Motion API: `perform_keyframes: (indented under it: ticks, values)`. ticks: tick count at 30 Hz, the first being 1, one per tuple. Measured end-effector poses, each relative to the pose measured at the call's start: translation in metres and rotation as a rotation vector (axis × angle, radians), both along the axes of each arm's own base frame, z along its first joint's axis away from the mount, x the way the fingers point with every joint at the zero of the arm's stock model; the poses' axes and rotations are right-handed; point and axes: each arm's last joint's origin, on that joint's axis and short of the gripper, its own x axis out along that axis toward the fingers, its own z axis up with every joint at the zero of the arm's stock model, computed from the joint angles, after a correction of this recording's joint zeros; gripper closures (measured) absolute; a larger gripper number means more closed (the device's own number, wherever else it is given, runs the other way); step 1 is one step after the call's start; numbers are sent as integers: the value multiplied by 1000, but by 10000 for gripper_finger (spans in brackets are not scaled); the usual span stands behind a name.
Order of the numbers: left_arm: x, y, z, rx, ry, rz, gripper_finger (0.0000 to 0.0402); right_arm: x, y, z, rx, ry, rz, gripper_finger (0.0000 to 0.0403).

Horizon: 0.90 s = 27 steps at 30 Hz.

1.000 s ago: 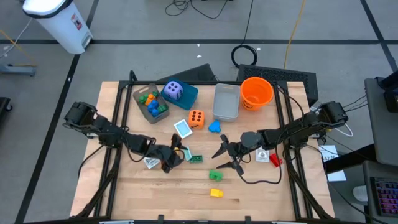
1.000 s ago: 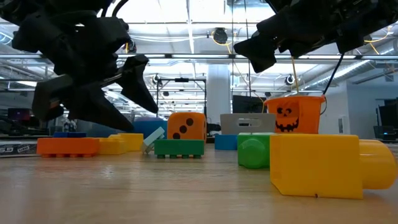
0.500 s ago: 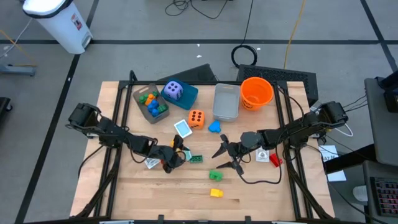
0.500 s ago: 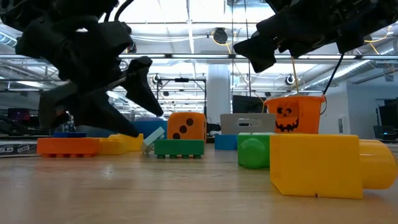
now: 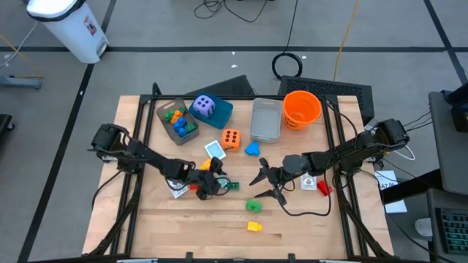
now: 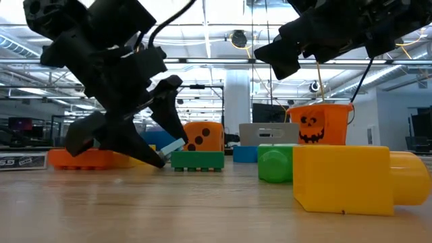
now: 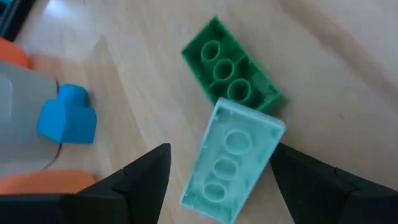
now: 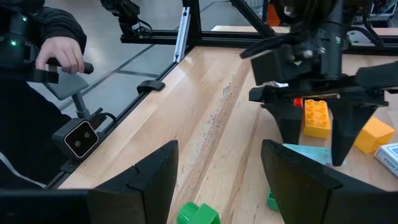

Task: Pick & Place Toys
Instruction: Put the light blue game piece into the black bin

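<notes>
A pale mint brick [image 7: 233, 158] lies on the wood, one end against a green brick [image 7: 233, 71]. My left gripper [image 5: 213, 183] is low over it and open, one finger on either side of its long sides; I see no plain touch. In the low view the left gripper [image 6: 158, 145] slants down beside the green brick [image 6: 197, 160]. My right gripper [image 5: 267, 187] hangs open above the table's middle right, holding nothing. An orange die [image 5: 231, 139], a blue brick [image 5: 252, 149], a green round brick [image 5: 254, 206] and a yellow brick [image 5: 254, 226] lie about.
At the far edge stand a teal box [image 5: 219, 113] holding a purple die [image 5: 205, 107], a grey bin [image 5: 175, 120] of bricks, a grey container [image 5: 266, 119] and an orange bucket [image 5: 302, 108]. Cards [image 5: 215, 150] and a red brick [image 5: 322, 189] lie nearby. A person's hand [image 8: 59, 56] shows beyond the table.
My left gripper has gone toward the table's right edge and down, coming close over the mint brick beside the green brick. My right arm has kept still.
</notes>
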Motion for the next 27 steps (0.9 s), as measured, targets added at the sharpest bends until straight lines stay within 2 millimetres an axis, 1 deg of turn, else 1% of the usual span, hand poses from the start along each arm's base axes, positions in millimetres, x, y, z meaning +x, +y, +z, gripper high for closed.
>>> perform_keyframes:
  ticks: [5,9,22,27]
  values:
    - [1,1,1,3,-14,-3,141,0,0,-1,-5,6,-14,179]
    - [1,1,1,1,-11,-22,172,0,-1,-1,-16,11,-46,179]
    - [4,4,3,-21,-37,4,323,0,-1,-1,-15,10,-46,179]
    - [6,4,4,-31,-60,6,387,0,-1,-1,-16,10,-46,179]
